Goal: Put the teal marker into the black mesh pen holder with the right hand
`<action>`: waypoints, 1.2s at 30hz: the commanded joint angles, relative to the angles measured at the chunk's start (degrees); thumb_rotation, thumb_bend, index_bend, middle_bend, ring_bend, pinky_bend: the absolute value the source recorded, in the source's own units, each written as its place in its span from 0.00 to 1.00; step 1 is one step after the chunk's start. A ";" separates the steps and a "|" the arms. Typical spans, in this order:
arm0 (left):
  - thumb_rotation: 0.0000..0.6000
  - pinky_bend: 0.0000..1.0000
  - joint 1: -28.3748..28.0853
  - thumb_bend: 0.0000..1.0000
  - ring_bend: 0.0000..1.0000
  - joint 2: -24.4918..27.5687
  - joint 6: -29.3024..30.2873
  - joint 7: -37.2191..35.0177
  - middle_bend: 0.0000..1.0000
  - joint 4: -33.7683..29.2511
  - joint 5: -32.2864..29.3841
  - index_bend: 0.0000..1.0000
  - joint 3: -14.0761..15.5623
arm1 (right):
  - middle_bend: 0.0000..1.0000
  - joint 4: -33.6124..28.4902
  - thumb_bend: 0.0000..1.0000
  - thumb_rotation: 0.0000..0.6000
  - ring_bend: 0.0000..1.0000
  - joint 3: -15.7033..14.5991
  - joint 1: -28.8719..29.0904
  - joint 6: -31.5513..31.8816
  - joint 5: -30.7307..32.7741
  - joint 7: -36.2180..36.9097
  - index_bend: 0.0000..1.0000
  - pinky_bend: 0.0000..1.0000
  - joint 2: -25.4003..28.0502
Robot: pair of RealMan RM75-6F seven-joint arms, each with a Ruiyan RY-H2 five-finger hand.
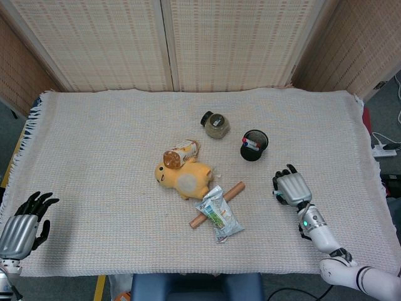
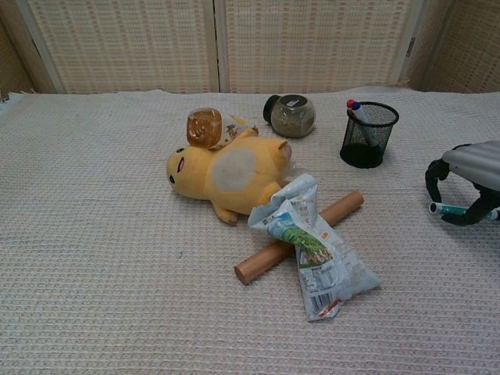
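Teal marker [image 2: 451,208] is seen at the right edge of the table, lying roughly level within the curled fingers [image 2: 434,173] of the right hand [image 2: 467,176]; in the chest view it appears raised just off the cloth, though this cannot be settled from that angle. The grasp is judged to be made, with the fingers wrapped around the barrel and the white tip left sticking out toward the middle of the table. In the head view the marker is almost wholly hidden under the hand. The black mesh pen holder [image 2: 369,133] stands upright, well apart from the hand, toward the far side of the table, with a red-and-blue-capped pen [image 2: 353,107] already in it. Carrying, tilting upright over the rim and release are left to be done. The left hand [image 1: 24,222] is held with fingers spread, nothing in it, at the table's near left corner.
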 commanded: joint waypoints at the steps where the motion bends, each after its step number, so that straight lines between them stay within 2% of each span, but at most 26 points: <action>1: 1.00 0.18 -0.02 0.59 0.04 0.02 -0.12 0.01 0.10 -0.07 -0.02 0.22 0.06 | 0.31 -4.13 0.28 1.00 0.27 0.09 -0.91 3.16 -2.55 1.89 0.63 0.12 2.53; 5: 1.00 0.18 -0.05 0.59 0.04 0.02 -0.04 0.05 0.10 -0.33 0.36 0.22 0.19 | 0.31 -9.70 0.29 1.00 0.30 0.88 -1.18 7.74 -6.60 3.69 0.63 0.14 5.53; 8: 1.00 0.18 0.03 0.59 0.04 0.11 0.32 0.13 0.10 -0.54 0.73 0.22 0.25 | 0.31 -14.91 0.29 1.00 0.30 2.82 -0.70 9.18 -7.35 6.38 0.63 0.15 8.01; 11: 1.00 0.18 0.13 0.59 0.04 0.23 0.54 0.09 0.10 -0.76 0.86 0.22 0.28 | 0.31 -19.93 0.29 1.00 0.31 5.94 0.56 8.91 -6.52 11.10 0.63 0.15 10.29; 15: 1.00 0.18 0.22 0.59 0.04 0.43 0.89 0.08 0.10 -1.10 1.25 0.22 0.36 | 0.31 -22.40 0.30 1.00 0.31 10.91 2.79 7.89 -4.86 19.87 0.63 0.17 12.10; 20: 1.00 0.18 0.32 0.59 0.04 0.57 1.01 0.03 0.10 -1.20 1.01 0.22 0.27 | 0.31 -21.30 0.31 1.00 0.32 15.23 5.74 5.00 -2.42 26.19 0.63 0.18 14.11; 24: 1.00 0.18 0.23 0.59 0.04 0.52 0.61 0.04 0.10 -1.01 0.55 0.22 0.21 | 0.31 -18.07 0.33 1.00 0.32 17.85 7.97 2.15 0.98 28.95 0.63 0.18 15.22; 29: 1.00 0.18 0.10 0.59 0.04 0.32 0.07 0.13 0.10 -0.66 -0.11 0.22 0.09 | 0.31 -13.41 0.33 1.00 0.32 18.13 10.23 -1.58 3.49 30.05 0.64 0.18 14.84; 36: 1.00 0.18 0.10 0.59 0.04 0.19 -0.08 -0.07 0.10 -0.16 -0.93 0.22 -0.24 | 0.31 -4.12 0.33 1.00 0.32 16.77 13.40 -5.88 4.40 31.88 0.64 0.18 10.86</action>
